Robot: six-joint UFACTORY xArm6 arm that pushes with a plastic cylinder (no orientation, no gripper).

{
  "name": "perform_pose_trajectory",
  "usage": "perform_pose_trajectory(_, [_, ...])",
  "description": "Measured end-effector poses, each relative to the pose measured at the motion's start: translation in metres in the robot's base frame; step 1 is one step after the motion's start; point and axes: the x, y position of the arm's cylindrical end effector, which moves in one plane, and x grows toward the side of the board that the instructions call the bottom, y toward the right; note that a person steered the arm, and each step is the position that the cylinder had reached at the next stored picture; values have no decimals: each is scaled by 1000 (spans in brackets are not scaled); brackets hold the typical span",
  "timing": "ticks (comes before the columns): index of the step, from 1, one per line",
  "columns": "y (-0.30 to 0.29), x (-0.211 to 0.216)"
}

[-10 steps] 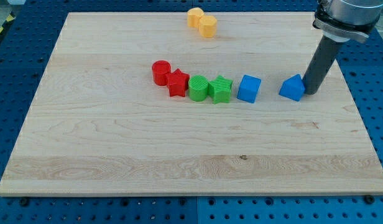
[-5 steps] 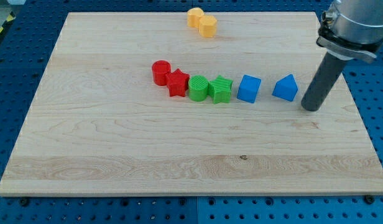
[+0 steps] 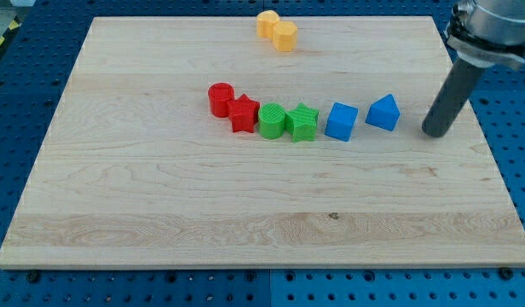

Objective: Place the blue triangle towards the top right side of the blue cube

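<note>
The blue triangle lies on the wooden board, just right of and slightly above the blue cube, with a small gap between them. My tip rests on the board to the right of the blue triangle, clearly apart from it and a little lower in the view. The dark rod rises from the tip toward the view's top right corner.
A row runs left from the blue cube: a green star, a green cylinder, a red star and a red cylinder. Two yellow blocks sit close together near the board's top edge.
The blue triangle has slid left and slightly up, closer to the blue cube. My tip dipped toward the view's bottom, then moved right and away from the triangle.
</note>
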Motion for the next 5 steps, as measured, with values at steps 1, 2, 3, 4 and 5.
perform_pose_trajectory(1, [-16, -19])
perform_pose_trajectory(2, [-18, -19])
perform_pose_trajectory(3, [-27, -19])
perform_pose_trajectory(4, [-43, -19])
perform_pose_trajectory(5, [-52, -19])
